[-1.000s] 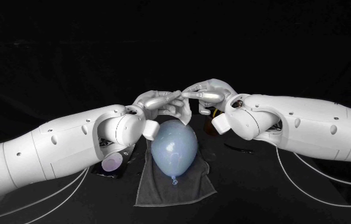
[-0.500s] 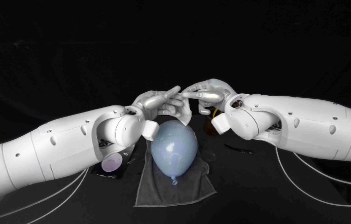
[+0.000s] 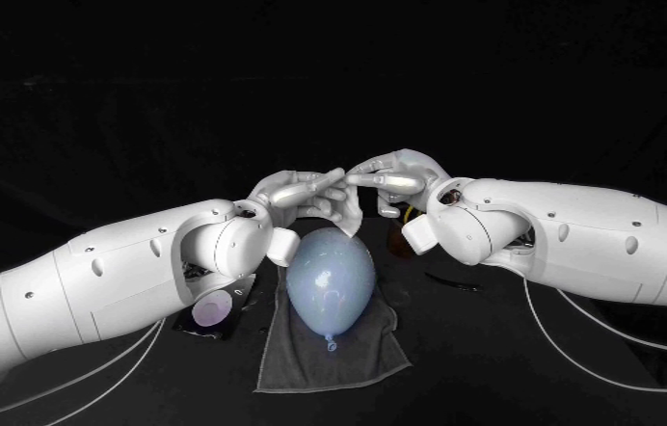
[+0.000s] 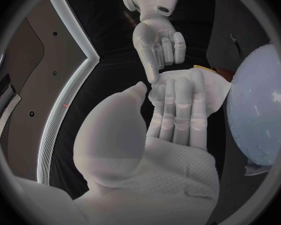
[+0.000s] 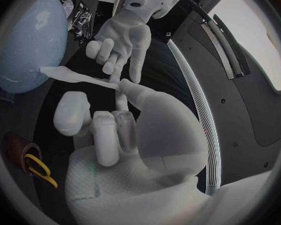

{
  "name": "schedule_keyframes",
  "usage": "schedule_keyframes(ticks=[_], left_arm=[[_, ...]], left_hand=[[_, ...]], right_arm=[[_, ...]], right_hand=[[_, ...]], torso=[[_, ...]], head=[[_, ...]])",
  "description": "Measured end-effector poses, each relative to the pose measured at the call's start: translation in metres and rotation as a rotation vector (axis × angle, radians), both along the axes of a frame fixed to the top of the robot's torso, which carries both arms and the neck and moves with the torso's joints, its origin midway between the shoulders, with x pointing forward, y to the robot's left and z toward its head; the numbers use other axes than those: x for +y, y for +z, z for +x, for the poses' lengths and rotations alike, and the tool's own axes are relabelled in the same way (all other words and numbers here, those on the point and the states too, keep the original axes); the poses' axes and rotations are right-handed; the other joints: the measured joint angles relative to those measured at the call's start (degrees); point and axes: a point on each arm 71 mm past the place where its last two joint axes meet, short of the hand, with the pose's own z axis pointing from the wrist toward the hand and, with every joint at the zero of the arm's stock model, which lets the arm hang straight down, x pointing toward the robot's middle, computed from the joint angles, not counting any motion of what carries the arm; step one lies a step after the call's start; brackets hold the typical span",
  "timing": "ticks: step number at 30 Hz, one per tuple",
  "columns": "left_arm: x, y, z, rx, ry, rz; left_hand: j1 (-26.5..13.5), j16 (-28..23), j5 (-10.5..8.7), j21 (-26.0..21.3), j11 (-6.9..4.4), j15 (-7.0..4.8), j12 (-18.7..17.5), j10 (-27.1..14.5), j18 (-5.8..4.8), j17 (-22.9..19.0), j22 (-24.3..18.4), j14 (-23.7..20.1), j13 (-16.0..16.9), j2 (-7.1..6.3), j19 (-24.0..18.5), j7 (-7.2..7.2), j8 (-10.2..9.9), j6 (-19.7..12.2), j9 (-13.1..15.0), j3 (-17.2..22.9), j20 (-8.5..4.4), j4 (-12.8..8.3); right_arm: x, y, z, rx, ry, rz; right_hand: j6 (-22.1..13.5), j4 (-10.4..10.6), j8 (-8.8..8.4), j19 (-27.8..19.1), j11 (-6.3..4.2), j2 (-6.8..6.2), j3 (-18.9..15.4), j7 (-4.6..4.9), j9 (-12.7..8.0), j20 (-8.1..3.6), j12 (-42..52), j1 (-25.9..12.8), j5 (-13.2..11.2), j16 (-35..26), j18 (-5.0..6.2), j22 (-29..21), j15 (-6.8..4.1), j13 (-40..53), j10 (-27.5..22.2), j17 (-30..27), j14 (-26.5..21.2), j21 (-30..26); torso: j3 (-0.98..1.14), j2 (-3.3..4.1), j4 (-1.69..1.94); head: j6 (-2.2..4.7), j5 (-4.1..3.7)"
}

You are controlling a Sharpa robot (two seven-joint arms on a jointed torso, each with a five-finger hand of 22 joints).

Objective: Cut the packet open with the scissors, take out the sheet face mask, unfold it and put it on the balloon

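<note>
A pale blue balloon lies on a grey towel at the table's middle. Just above its far end my two hands meet. My left hand has the white sheet mask draped against its fingers. My right hand pinches a stretched strip of the mask between thumb and finger. The yellow-handled scissors stand in a brown holder under the right wrist.
The opened packet lies on the table beside the towel, under my left forearm. A small dark object rests on the table right of the balloon, below my right arm.
My left hand's fingers have shifted slightly against the mask, one finger lifting and lowering. The right hand and the balloon have stayed put.
</note>
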Motion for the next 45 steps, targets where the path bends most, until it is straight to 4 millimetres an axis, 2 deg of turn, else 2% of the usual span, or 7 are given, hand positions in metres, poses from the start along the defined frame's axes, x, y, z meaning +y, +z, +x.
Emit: schedule_keyframes(ticks=[5,15,19,28,30,39,45], left_arm=[[0.001,0.0003,0.0005,-0.009,-0.005,0.004],[0.0018,0.0009,0.0009,-0.025,-0.012,0.011],[0.0021,0.0008,0.0012,-0.029,-0.012,0.013],[0.0029,0.0005,0.0021,-0.033,-0.01,0.019],[0.0027,0.0004,0.0021,-0.032,-0.011,0.021],[0.0018,-0.0008,0.0017,-0.023,-0.02,0.044],[0.0017,-0.0018,0.0014,-0.018,-0.027,0.058]], left_hand=[[4.29,0.0,0.0,0.0,-0.22,-0.1,-0.61,-0.42,-0.02,0.05,0.0,-0.49,-0.33,0.33,0.0,-0.04,0.0,0.02,-0.09,1.28,0.0,-1.88],[5.02,0.0,0.0,0.0,-0.41,-0.3,-0.61,-0.62,-0.03,0.1,0.09,-0.7,-0.4,0.24,0.0,-0.4,0.0,0.67,-0.15,1.51,0.0,-2.1],[5.02,0.0,0.0,0.0,-0.41,-0.3,-0.61,-0.62,-0.04,0.23,0.15,-0.7,-0.41,0.24,0.0,-0.32,0.0,0.76,-0.22,1.5,0.0,-2.09],[4.31,0.85,0.0,0.07,-0.22,-0.3,-0.61,-0.36,-0.08,0.52,0.39,-0.69,-0.41,0.95,-0.21,-0.55,0.09,1.39,-0.34,0.29,0.2,0.09],[4.1,0.94,0.0,0.41,-0.38,-0.29,-0.61,-0.01,-0.41,0.61,0.48,-0.69,-0.39,1.1,-0.21,-0.63,0.25,1.48,-0.39,0.0,0.2,0.41],[1.86,1.99,0.0,0.9,-0.83,-0.7,-0.11,0.86,-0.44,0.96,0.85,-0.27,0.06,0.39,-0.09,-0.84,0.85,2.09,-0.45,-1.82,0.09,2.52],[0.67,2.23,0.0,0.94,-0.83,-0.69,0.23,0.85,-0.46,1.04,0.96,-0.26,0.2,0.48,0.01,-0.89,0.88,2.13,-0.45,-2.89,-0.01,2.56]], right_arm=[[-0.0004,-0.0005,-0.0001,0.007,-0.003,0.005],[-0.0007,-0.0013,-0.0006,0.025,-0.004,0.019],[-0.0007,-0.0016,-0.0013,0.034,0.004,0.027],[0.0016,-0.0018,-0.0043,0.054,0.034,0.047],[0.0022,-0.0018,-0.0049,0.056,0.039,0.051],[0.0024,-0.0019,-0.0055,0.056,0.046,0.063],[0.0011,-0.002,-0.0045,0.053,0.042,0.066]], right_hand=[[0.0,0.0,0.24,0.0,0.03,0.07,0.0,0.07,0.0,0.0,-0.02,-0.08,0.18,-0.02,-0.01,-0.01,0.0,0.01,-0.03,0.0,0.0,0.0],[0.11,0.19,0.27,0.0,0.09,0.14,0.18,0.13,0.0,0.0,0.08,-0.16,0.26,0.02,-0.37,0.02,-0.13,0.01,-0.09,-0.05,0.13,0.0],[0.11,0.19,0.25,0.0,0.09,0.36,0.18,0.13,0.0,0.0,0.08,-0.39,0.26,0.03,0.24,0.03,-0.13,0.0,-0.09,-0.04,0.13,0.0],[0.1,0.19,0.21,0.0,0.09,0.42,0.17,0.13,0.0,0.0,0.08,-0.46,0.23,0.03,0.25,0.04,-0.13,-0.03,-0.09,0.0,0.13,0.0],[0.1,0.19,0.13,0.0,0.09,0.42,0.17,0.13,0.0,0.0,0.08,-0.46,0.23,0.01,0.25,0.03,-0.13,-0.02,-0.09,0.0,0.13,0.0],[0.08,0.2,0.19,0.0,0.09,0.42,0.16,0.14,0.0,0.0,0.08,-0.46,0.11,-0.03,0.18,-0.01,-0.12,0.02,-0.09,0.0,0.12,0.0],[0.05,0.2,0.28,0.0,0.09,0.41,0.16,0.14,0.0,0.0,0.01,-0.46,0.01,-0.04,0.15,-0.01,-0.11,0.02,-0.09,-0.03,0.12,0.0]], torso=[[-0.03,0.01,0.02],[-0.05,0.02,0.03],[-0.05,0.02,0.02],[-0.04,0.02,0.02],[-0.04,0.02,0.02],[-0.04,0.02,0.01],[-0.03,0.0,0.01]], head=[[-0.04,-0.01],[-0.07,0.09],[0.01,0.14],[0.09,0.19],[0.1,0.2],[0.04,0.2],[-0.04,0.2]])
